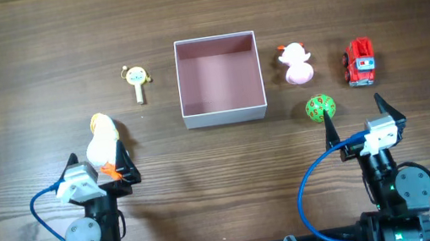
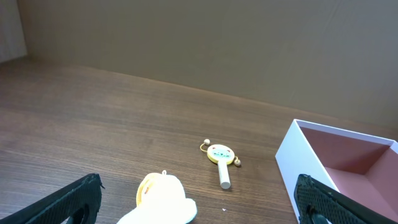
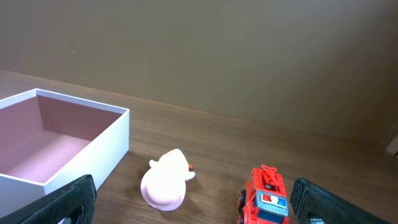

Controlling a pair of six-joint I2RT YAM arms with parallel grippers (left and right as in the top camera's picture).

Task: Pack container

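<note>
- Five toys lie on the wooden surface (image 1: 9,57), all outside the container (image 1: 225,116), which sits upright and lidless at mid-surface, at 12 o'clock from the gap between my two arms.
- From the overhead view its white walls are square to the camera and the dusty-pink floor shows.
- At the container's 9 o'clock, set apart from it, lies a small round-headed rattle (image 1: 137,78), its handle pointing to 6 o'clock.
- At about 8 o'clock from the container lies a yellow-and-white duck (image 1: 102,140).
- The left fingers (image 1: 127,164) are spread wide to either side of that duck. In the left wrist view it sits between them without being pinched.
- At the container's 3 o'clock, just beside the wall, lies a pink-and-white duck (image 1: 297,64).
- Farther out at 3 o'clock, a red fire truck (image 1: 361,62) is apart from the pink duck.
- A green ball (image 1: 320,108) rests off the container's near right corner, at about 4 o'clock, near the pink duck.
- The right fingers (image 1: 328,131) are also spread wide and pinch nothing. The ball lies just at 12 o'clock of the one nearer the container.
</note>
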